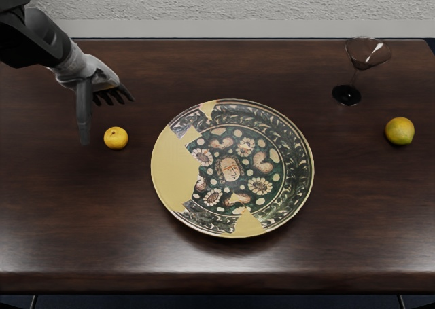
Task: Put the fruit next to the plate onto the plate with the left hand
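In the upper left of the frame we see our left hand (95, 92), its arm coming in from the left edge. It holds nothing: the fingers (114, 94) are released and fanned out toward the right, and the thumb (83, 119) points straight down the picture. The right arm is out of view.

Just below and to the right of the hand lies the fruit (115, 138), small, round and orange-yellow, resting on the table (68, 221). It sits right of the thumb tip and under the fingertips in the picture, near them but apart. How high the hand hangs above the table we cannot tell from this one view. Since the fruit is round, no long axis dictates how the hand must turn.

Going right, the plate (170, 166) fills the middle of the frame, its left rim close beside the fruit with a strip of bare table between them. Nothing lies on it yet.

Further right, in the upper right, stands a glass (367, 52), upright, and below it at the right edge lies a second fruit (399, 130), well apart from the plate.

We judge the left one to be our target: it is the nearer to the rim and on our working side. The coming move turns on one relation: the fruit lies down and right of the open fingers, so we would drop the hand that way, close around it, then carry it right across the rim.
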You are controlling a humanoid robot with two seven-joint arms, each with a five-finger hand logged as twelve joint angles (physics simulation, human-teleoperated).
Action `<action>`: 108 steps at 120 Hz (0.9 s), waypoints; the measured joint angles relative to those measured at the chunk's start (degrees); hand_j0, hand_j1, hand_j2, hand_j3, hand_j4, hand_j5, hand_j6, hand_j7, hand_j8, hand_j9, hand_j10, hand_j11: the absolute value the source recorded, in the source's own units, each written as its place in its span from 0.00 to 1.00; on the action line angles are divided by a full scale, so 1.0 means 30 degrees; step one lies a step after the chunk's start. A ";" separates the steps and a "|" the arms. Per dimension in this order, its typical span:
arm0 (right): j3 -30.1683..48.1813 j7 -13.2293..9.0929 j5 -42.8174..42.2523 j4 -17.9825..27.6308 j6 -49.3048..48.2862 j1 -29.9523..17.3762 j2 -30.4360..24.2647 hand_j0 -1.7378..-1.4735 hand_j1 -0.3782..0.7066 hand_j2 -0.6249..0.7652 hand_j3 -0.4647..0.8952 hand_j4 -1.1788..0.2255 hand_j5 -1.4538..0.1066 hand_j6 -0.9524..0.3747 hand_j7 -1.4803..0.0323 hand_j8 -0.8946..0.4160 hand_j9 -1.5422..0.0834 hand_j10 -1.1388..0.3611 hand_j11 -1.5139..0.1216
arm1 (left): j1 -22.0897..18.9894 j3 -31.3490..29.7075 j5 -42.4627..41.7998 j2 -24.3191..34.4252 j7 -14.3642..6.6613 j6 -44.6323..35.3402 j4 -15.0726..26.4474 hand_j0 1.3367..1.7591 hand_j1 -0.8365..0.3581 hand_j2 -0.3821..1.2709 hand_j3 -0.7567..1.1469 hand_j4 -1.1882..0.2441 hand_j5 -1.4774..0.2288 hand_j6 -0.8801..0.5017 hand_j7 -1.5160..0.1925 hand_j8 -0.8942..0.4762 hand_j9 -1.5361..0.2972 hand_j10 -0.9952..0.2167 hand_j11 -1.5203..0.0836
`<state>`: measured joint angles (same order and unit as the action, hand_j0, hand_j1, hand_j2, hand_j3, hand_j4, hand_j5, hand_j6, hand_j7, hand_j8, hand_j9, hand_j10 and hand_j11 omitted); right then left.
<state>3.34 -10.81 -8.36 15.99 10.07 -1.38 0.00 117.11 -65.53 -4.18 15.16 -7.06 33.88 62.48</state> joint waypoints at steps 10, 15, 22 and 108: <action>0.0000 0.0000 -0.0004 0.0001 -0.0001 0.0004 0.0000 0.30 0.03 0.45 0.34 0.84 0.93 0.72 0.98 0.68 0.95 0.76 0.93 | -0.0056 -0.1041 -0.1331 -0.0859 0.0667 -0.1622 0.0047 0.76 0.97 0.23 0.40 0.81 0.85 0.62 0.87 0.63 0.82 0.80 0.93; 0.0000 0.0000 -0.0002 0.0001 -0.0002 0.0002 0.0000 0.30 0.03 0.45 0.34 0.84 0.93 0.72 0.98 0.68 0.95 0.76 0.93 | -0.0338 -0.1373 -0.1768 -0.1863 0.0830 -0.2542 0.0052 0.76 0.97 0.23 0.40 0.81 0.85 0.62 0.87 0.63 0.82 0.80 0.93; 0.0000 0.0000 -0.0003 0.0001 -0.0005 0.0000 0.0000 0.30 0.03 0.45 0.34 0.84 0.93 0.72 0.98 0.68 0.95 0.76 0.93 | -0.0353 -0.1710 -0.2172 -0.2358 0.0968 -0.3782 0.0055 0.76 0.97 0.23 0.40 0.81 0.85 0.62 0.87 0.63 0.82 0.80 0.93; 0.0000 0.0000 0.0000 0.0001 -0.0002 -0.0005 0.0000 0.30 0.03 0.45 0.34 0.84 0.93 0.72 0.98 0.68 0.95 0.76 0.93 | -0.3781 -0.1269 -0.1088 -0.2973 0.1389 -1.6404 0.3677 0.76 0.97 0.23 0.40 0.81 0.85 0.62 0.87 0.63 0.82 0.80 0.93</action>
<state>3.34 -10.81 -8.36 16.00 10.06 -1.39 0.00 105.77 -69.33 -7.45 6.24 -2.89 -15.33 73.51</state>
